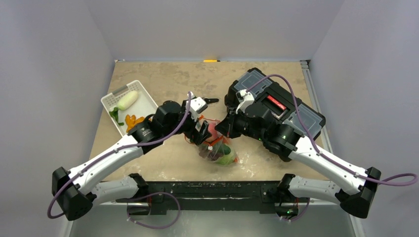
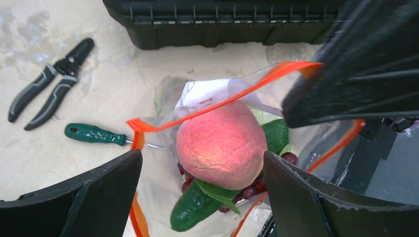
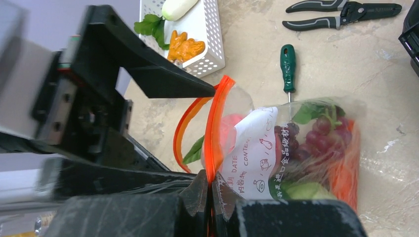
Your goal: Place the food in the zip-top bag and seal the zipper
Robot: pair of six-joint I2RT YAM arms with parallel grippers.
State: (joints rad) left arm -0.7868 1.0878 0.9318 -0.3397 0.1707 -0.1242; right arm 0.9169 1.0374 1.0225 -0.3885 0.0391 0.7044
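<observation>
Zip-top bag (image 1: pixel 220 152) lies ctr of the overhead frame, mouth end up by the two wrists. R gripper (image 3: pixel 211 190) is clamped tight on the zipper (image 2: pixel 232 97) at one end of the mouth, holding that lip up so the opening gapes. L gripper (image 2: pixel 202 154) hangs over the opening, jaws wide apart, nothing in them. Peach (image 2: pixel 222 145) sits right in the mouth btw those jaws; cucumber (image 2: pixel 190 212) and grapes (image 3: pixel 316 138) lie deeper in.

Handling, my read: bag's thin crinkly film, floppy, light by itself but lumpy w/ the load, prob. slick. Drop the lip and it likely sags crooked. Only firm bit is the zipper strip, so grab there: one pincer anchors an end, the other pinches and runs along. Peach looks round and bulky, crowding the mouth. It likely wants a nudge down before the two strips can meet.

Around: green-handled screwdriver (image 2: pixel 94 134) lies just beside the bag, left of ctr in the L wrist view, shaft aimed at the mouth corner. Pliers (image 2: pixel 47 86) upper left of that view. Black toolbox (image 1: pixel 309 121) right of ctr overhead, close behind the R wrist. White basket (image 1: pixel 144 104) upper left overhead, w/ a pale veg (image 3: pixel 178 7), green leaves (image 3: pixel 150 27) and an orange piece (image 3: pixel 185 47) in it. Tightest spot: both wrists crowd the mouth, little room to slide along the strip.
</observation>
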